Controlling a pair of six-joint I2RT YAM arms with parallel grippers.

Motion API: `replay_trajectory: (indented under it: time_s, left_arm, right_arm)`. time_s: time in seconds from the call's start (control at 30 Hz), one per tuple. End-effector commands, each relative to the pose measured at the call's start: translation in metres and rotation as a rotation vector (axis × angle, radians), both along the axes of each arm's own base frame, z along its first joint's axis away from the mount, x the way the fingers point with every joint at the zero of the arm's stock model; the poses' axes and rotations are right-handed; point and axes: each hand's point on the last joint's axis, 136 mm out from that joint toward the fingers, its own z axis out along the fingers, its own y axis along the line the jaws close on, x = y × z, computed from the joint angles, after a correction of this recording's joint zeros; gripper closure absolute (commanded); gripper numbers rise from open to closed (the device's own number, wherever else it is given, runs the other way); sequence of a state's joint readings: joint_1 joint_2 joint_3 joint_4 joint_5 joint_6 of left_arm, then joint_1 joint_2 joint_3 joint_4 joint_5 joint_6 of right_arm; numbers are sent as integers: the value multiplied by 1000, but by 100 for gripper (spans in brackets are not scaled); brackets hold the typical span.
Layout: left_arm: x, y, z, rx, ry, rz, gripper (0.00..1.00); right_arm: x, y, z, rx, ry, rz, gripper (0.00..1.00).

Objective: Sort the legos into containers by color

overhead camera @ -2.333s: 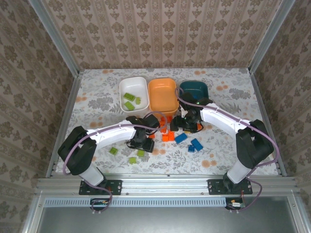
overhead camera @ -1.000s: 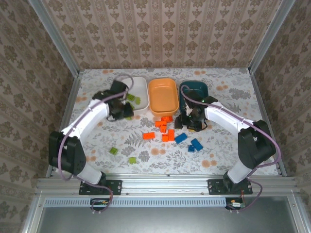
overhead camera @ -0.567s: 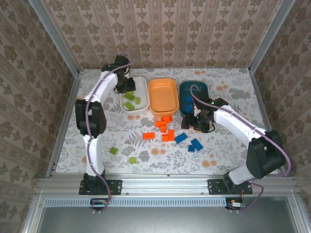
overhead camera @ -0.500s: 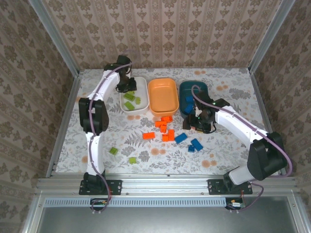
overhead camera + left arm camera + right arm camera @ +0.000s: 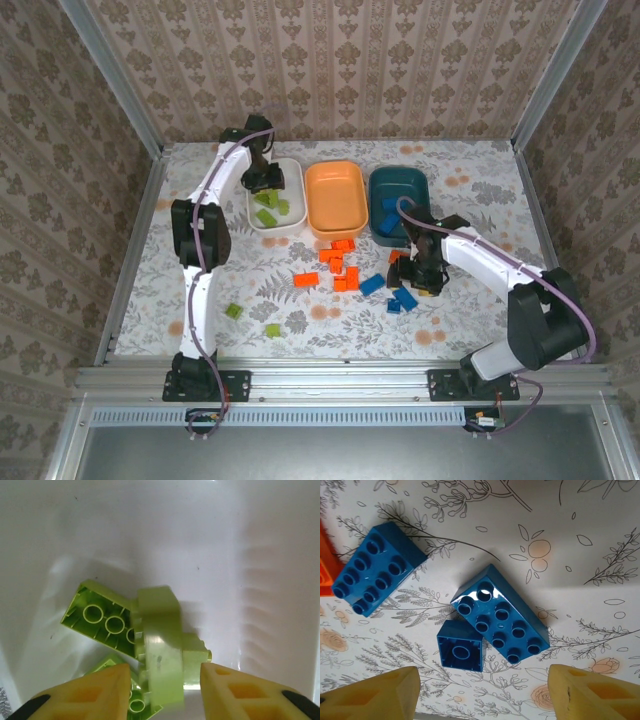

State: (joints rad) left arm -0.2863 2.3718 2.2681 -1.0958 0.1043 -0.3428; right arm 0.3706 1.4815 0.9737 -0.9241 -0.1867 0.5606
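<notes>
Left gripper (image 5: 165, 692) stood open, gripping nothing, above lime bricks (image 5: 159, 645) lying inside white tub (image 5: 200, 540). Right gripper (image 5: 485, 695) gaped wide, touching nothing, over three blue bricks (image 5: 500, 615) on tabletop (image 5: 580, 555), well right of white tub.

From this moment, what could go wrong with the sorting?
1. The right gripper hangs open over a small blue brick that seems to touch a larger blue brick; closing may catch both, or knock one aside.
2. The left gripper is over the white tub with a blurred green brick just below it; that brick may bounce off the other green brick beneath.
</notes>
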Motion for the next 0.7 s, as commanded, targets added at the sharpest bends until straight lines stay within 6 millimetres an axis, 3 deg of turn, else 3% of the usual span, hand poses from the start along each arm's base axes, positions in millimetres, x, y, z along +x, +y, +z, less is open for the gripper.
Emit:
replay_trajectory:
  time_s: [0.0,0.1,0.33,0.67]
  left_arm:
    - [-12,7,29,10,-27,-11,50]
    - [-19,11,41,13,-47,-8,42]
    - [-40,15,63,-7,-81,-3,40]
    - [-74,23,84,-20,-130,30,38]
  right_arm:
    - [-11,1,-5,-13,49,-10,33]
    - [-14,12,-4,4,52,18,38]
    - [-27,33,-9,39,105,80,42]
    - [-36,38,-29,30,192,82,46]
